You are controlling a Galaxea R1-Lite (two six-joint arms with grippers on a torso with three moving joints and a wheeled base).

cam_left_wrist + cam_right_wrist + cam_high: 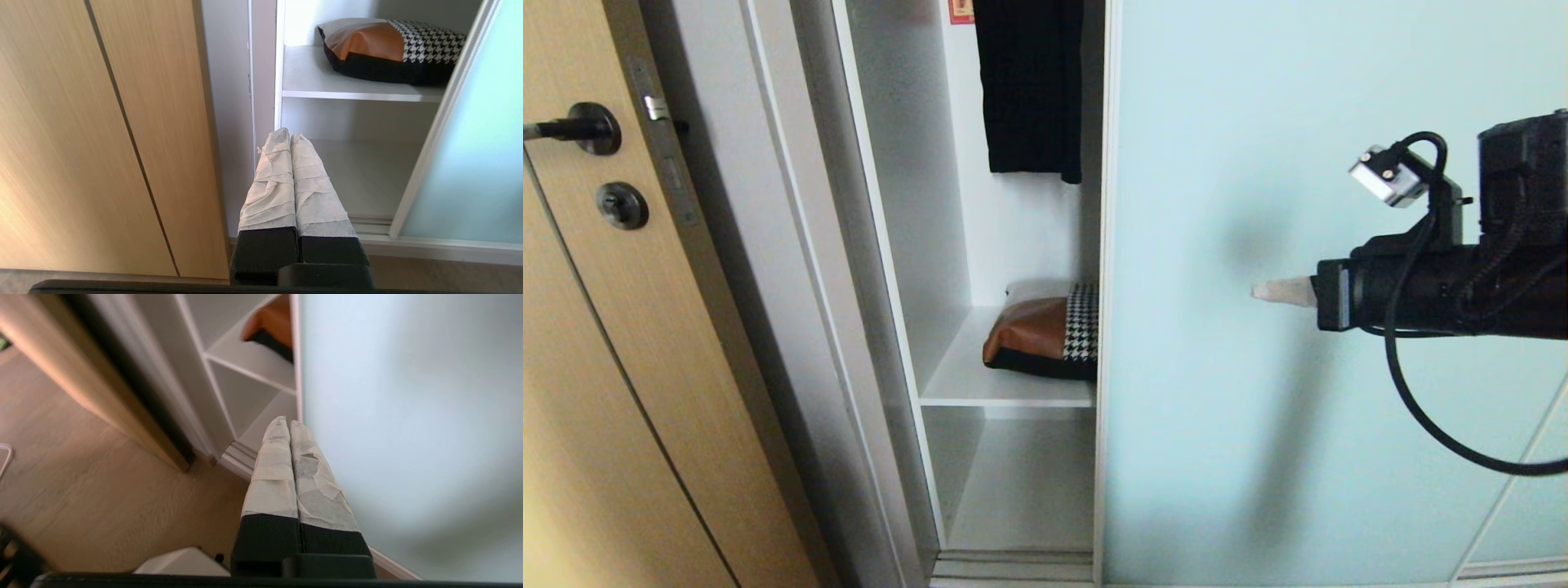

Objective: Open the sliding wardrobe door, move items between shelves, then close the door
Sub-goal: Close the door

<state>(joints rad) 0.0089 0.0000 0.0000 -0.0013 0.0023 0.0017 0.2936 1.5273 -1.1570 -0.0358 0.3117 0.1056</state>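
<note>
One soft, light bag [1045, 336] lies beside the sliding wardrobe door [1307, 408]; right gripper [1262, 291], empty with fingers pressed together, faces its slippery glass; better pushed at the frame.

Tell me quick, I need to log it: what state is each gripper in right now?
Left gripper: jaws shut, holding nothing.
Right gripper: jaws shut, holding nothing, out in front of the sliding wardrobe door.
</note>
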